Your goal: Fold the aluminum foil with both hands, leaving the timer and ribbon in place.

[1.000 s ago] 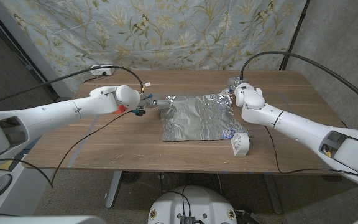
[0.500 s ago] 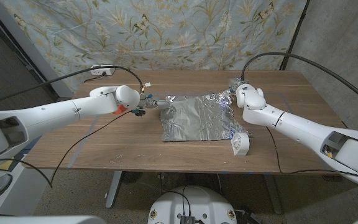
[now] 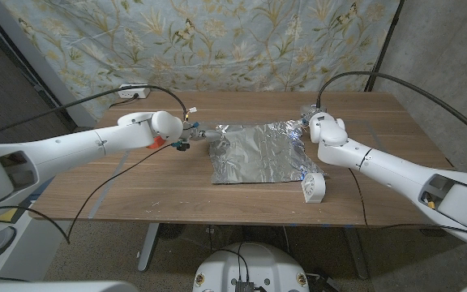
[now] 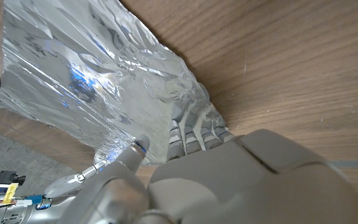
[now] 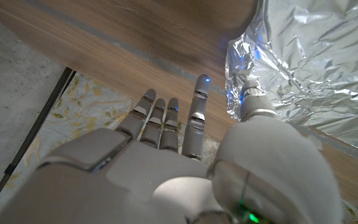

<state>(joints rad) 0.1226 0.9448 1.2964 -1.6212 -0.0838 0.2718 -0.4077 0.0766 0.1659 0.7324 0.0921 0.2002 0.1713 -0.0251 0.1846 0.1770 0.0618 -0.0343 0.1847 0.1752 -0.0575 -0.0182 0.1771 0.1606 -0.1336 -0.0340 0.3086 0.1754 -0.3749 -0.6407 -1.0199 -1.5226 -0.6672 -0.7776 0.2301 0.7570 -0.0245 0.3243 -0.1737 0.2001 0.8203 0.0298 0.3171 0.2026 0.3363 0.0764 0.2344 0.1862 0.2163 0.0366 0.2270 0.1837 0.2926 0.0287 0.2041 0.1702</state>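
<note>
Both hands working the foil's far corners

One foil sheet (image 3: pixel 259 153) is lying crumpled mid-table (image 3: pixel 152 191). The left hand (image 3: pixel 193 132) is open at its far left corner; the right hand (image 3: pixel 308 118), fingers spread, is resting its thumb against the far right corner. One white timer (image 3: pixel 313 187) is standing just beside the near right corner. No writing is readable.

Shiny crinkled silver foil (image 3: pixel 258 152) on a brown woodgrain desk (image 3: pixel 136 191), white timer (image 3: pixel 313 187) just beside its corner, white arms, and a pale blue floral-and-bird curtain (image 3: pixel 217 45) behind the desk.
</note>
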